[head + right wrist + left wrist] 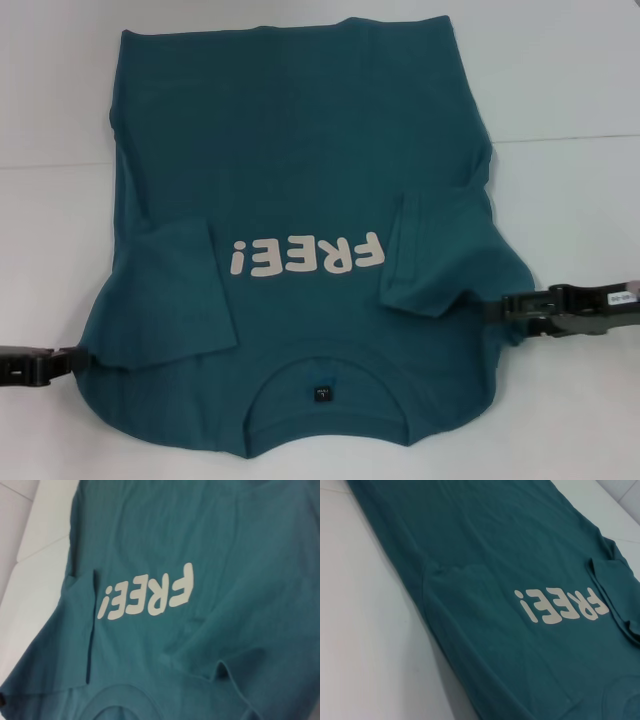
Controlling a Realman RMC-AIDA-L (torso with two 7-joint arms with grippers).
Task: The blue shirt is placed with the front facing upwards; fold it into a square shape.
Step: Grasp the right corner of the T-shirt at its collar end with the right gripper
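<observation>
The blue shirt (300, 150) lies flat on the white table (570, 100), front up, with its collar and dark label (322, 392) nearest me. The white "FREE!" print (307, 256) reads upside down. Both short sleeves are folded inward onto the front, one at the left (170, 300) and one at the right (445, 255). My left gripper (75, 360) sits low at the shirt's left shoulder edge and touches the cloth. My right gripper (508, 308) meets the right shoulder edge. The wrist views show the shirt (495, 555) (240, 555) and its print, and the right one also shows a dark gripper tip at its lower left edge.
White tabletop (365, 630) surrounds the shirt on the left, right and far sides. A seam line crosses the table (60, 165) behind the shirt's middle. The shirt's near hem of the collar side reaches close to the table's front edge.
</observation>
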